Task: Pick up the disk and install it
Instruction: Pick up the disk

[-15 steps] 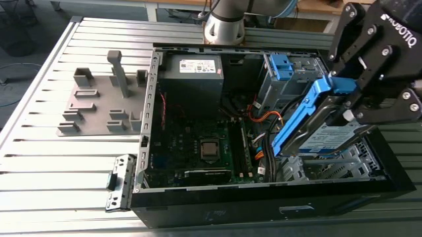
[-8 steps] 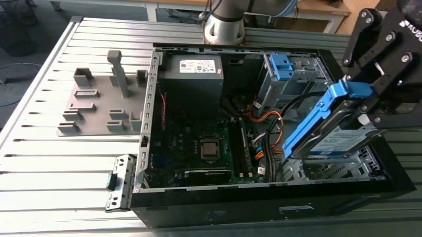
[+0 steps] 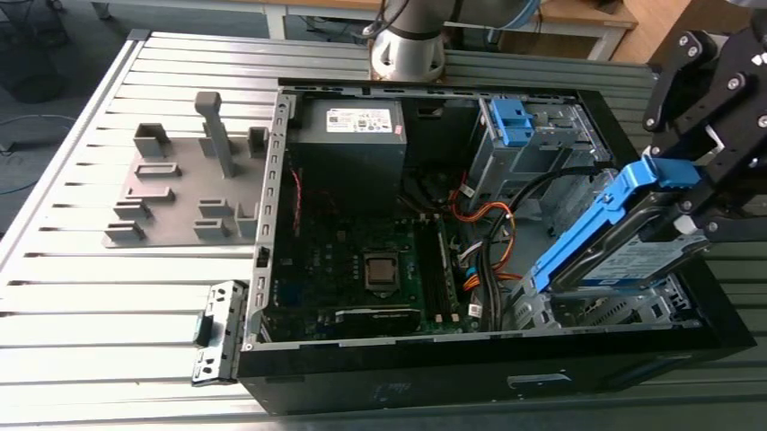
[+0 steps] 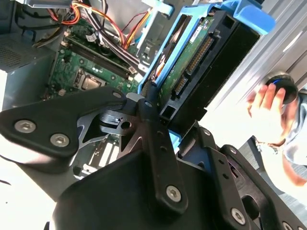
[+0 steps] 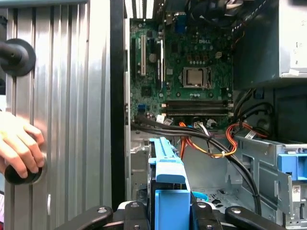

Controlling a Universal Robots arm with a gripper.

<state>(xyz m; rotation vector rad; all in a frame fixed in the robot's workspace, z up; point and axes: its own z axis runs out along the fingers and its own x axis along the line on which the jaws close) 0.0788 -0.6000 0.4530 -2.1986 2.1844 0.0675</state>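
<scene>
We are holding the disk (image 3: 617,247) tilted over the drive cage (image 3: 599,310) at the exterior view's right, the tool (image 3: 689,211) clamped on it. We are judging it stiff, weighty, shock-sensitive: best gripped by its rigid edges, not connectors (image 4: 194,60).

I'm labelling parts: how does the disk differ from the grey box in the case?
The disk is gripped by the tool and held tilted above the case; the grey box sits flat inside it. The disk wears blue rails; the grey box has none. The disk looks smaller than the grey box. Both carry a white label.
</scene>
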